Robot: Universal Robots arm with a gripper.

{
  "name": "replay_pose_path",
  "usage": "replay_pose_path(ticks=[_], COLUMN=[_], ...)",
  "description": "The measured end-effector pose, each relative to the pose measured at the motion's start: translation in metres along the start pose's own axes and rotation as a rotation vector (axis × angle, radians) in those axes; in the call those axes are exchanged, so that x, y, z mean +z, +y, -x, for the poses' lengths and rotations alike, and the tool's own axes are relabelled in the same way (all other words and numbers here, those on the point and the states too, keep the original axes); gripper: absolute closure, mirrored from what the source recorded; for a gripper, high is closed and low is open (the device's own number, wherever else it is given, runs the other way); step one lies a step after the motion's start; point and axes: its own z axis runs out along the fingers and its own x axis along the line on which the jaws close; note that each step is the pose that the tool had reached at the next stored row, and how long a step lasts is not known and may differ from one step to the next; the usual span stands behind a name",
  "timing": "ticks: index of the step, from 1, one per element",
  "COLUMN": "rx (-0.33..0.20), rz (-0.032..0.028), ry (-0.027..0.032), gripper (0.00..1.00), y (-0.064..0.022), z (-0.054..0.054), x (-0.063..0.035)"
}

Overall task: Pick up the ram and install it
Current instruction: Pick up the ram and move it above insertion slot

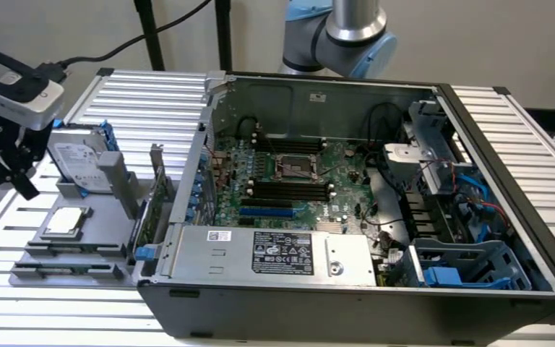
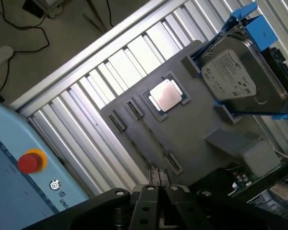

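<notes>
Pincer [image 2: 158, 182] together, empty, hovering over the grey tray [image 2: 197, 124]; my call: spread it, line up along the thin ram [image 2: 153, 136] beside the tray's processor [image 2: 165, 94], go down square.

The arm [image 1: 350, 29] is extending over the tabletop's [image 1: 509, 144] left edge in the exterior view, its gripper [image 1: 17, 173] pointing downward, fingers [image 2: 154, 178] pressing together.

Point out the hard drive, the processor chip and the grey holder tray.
hard drive [image 2: 230, 79], wrist view, middle of its white label.
processor chip [image 2: 165, 94], wrist view, centre of its silver lid.
grey holder tray [image 2: 194, 108], wrist view, bare surface between chip and drive.
</notes>
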Motion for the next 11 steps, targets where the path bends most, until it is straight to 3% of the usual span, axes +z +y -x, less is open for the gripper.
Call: replay_pose_path(ticks=[11], rx=[-0.2], rz=[0.0013], ry=[0.0009], gripper=[0.89], y=[0.0], z=[0.0], x=[0.0032])
